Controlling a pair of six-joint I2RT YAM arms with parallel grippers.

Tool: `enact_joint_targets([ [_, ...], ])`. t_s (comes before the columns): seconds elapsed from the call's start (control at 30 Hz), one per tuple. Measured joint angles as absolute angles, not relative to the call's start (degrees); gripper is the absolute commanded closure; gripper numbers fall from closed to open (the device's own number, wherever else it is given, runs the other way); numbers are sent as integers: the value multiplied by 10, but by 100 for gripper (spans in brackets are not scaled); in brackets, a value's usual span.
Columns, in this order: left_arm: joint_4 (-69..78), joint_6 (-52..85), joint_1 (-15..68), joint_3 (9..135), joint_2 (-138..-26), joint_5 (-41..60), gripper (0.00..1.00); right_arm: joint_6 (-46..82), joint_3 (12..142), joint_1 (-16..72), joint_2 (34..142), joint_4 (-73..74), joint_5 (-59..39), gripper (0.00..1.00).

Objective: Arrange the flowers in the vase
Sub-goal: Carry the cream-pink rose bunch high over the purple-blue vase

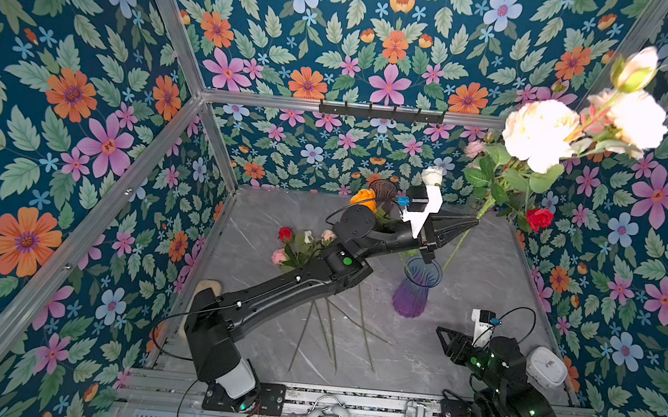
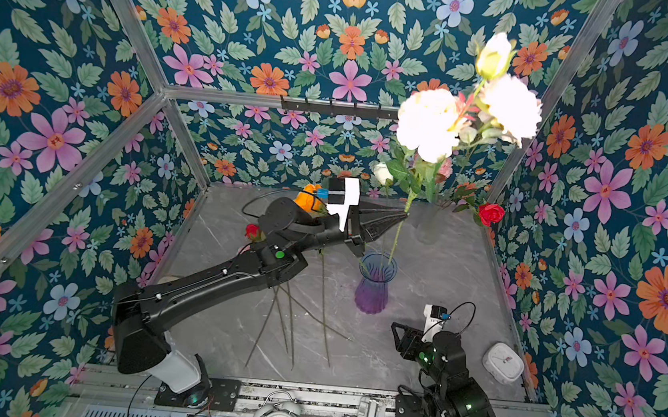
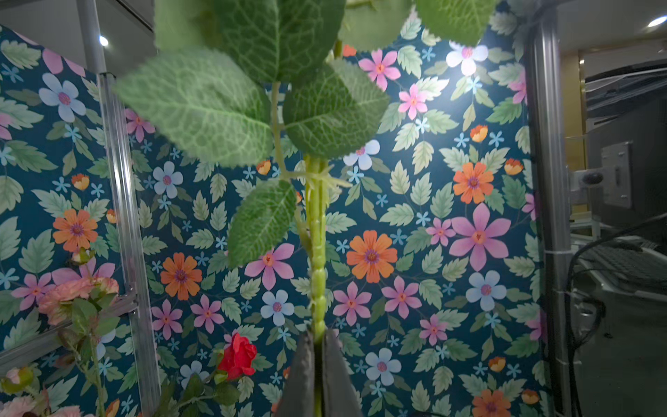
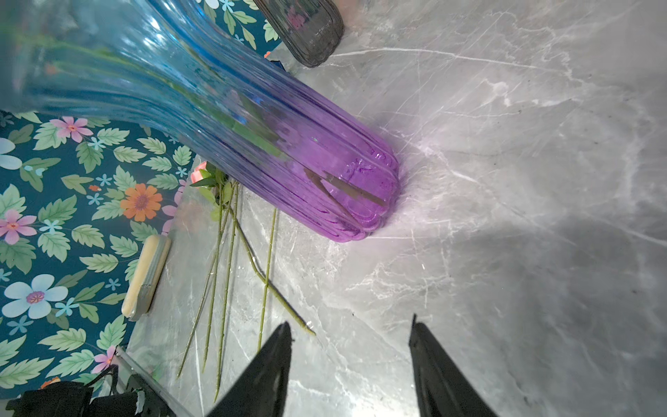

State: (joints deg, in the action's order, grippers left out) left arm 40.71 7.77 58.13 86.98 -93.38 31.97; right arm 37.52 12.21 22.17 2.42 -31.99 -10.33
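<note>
Peach-white flower spray [image 1: 538,133], stem pinched in left gripper [image 1: 476,220], tip at vase [image 1: 416,286] mouth; lower straight down, avoid tipping vase; right gripper [image 4: 349,332] spread, empty, near vase, could steady it

glass, stone look, cloth, metal
glossy ribbed clear glass in the vase [image 4: 252,137]; smooth shiny veined table top [image 4: 505,180]; matt cloth-like leaves [image 3: 202,108] on the flower [image 3: 317,252]; brushed metal frame posts [image 3: 546,144].
</note>
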Motion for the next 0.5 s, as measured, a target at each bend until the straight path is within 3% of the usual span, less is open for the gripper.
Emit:
enact_joint_targets([
  [0.5, 456, 4, 589, 780, -973, 274, 100, 375, 121, 222, 23, -320, -114, 45],
])
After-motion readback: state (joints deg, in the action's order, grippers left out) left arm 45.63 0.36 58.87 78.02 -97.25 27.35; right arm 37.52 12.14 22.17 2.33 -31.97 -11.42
